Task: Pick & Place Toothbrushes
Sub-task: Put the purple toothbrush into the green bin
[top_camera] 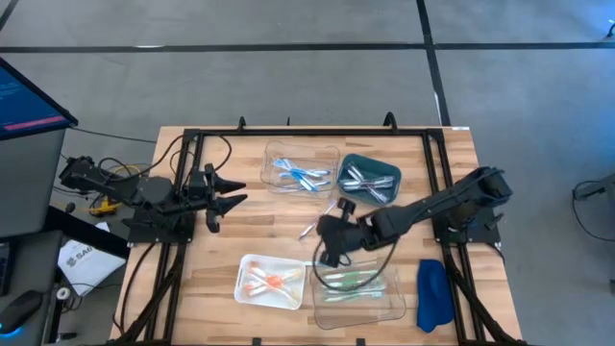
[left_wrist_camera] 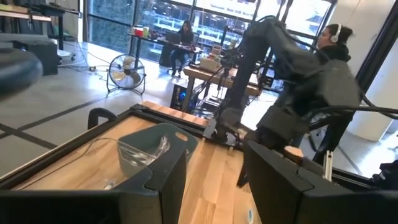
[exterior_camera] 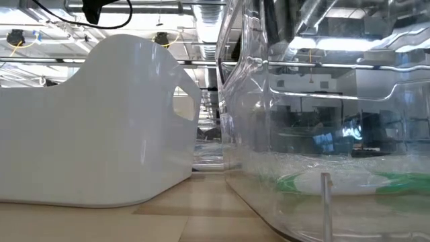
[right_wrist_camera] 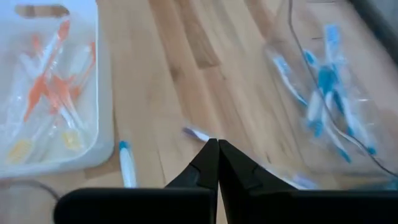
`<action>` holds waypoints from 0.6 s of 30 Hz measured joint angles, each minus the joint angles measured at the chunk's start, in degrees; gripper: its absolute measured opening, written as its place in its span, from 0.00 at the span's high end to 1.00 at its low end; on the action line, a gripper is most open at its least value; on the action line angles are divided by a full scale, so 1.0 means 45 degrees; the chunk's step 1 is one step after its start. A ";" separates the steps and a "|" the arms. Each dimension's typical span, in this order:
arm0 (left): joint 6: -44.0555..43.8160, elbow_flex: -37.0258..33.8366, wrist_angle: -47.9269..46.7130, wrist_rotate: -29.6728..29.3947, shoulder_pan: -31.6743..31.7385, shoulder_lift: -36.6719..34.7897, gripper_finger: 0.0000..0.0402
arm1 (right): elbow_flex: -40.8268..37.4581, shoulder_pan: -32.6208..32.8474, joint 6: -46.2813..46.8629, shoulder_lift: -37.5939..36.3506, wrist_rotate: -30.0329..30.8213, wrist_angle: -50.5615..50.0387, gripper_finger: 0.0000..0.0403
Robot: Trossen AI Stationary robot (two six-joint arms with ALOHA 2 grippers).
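Seen from above, the right gripper (top_camera: 330,252) hung over the middle of the wooden table (top_camera: 231,240), its fingers pressed together and empty, tips meeting over a loose toothbrush in the right wrist view. Most toothbrushes lay sorted by colour in four trays. Blue ones (top_camera: 300,174) filled the clear tray (top_camera: 279,154) at the far side, their long axes running mostly across the table with a slight slant. Grey-white ones (top_camera: 366,182) crossed one another in the dark teal tray (top_camera: 384,168) beside it. Orange ones (top_camera: 267,282) lay fanned in the white tray (top_camera: 248,264) on the near side, and green ones (top_camera: 352,281) lay lengthwise across the table in the clear tray (top_camera: 394,306) next to it. Two loose toothbrushes (top_camera: 317,220) rested on the bare wood between the tray rows, beside the right gripper, one lying on a slant, the other straight across the table. The left gripper (top_camera: 233,190) waited at the table's left edge, fingers spread and empty. A blue cloth (top_camera: 434,293) lay at the right.
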 joint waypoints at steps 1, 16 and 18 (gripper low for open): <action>0.0002 0.0000 0.0019 0.0000 0.0000 0.0039 0.62 | -0.0021 -0.0196 -0.0193 -0.0001 -0.0387 0.0240 1.00; 0.2092 0.0000 0.0724 -0.0059 0.0229 0.0646 0.62 | -0.0044 -0.3585 0.4386 0.0426 -0.2912 -0.1610 1.00; 0.2771 0.0000 0.0815 -0.0099 0.0420 0.0641 0.62 | 0.0022 -0.4179 0.2847 0.0700 -0.4331 -0.1139 1.00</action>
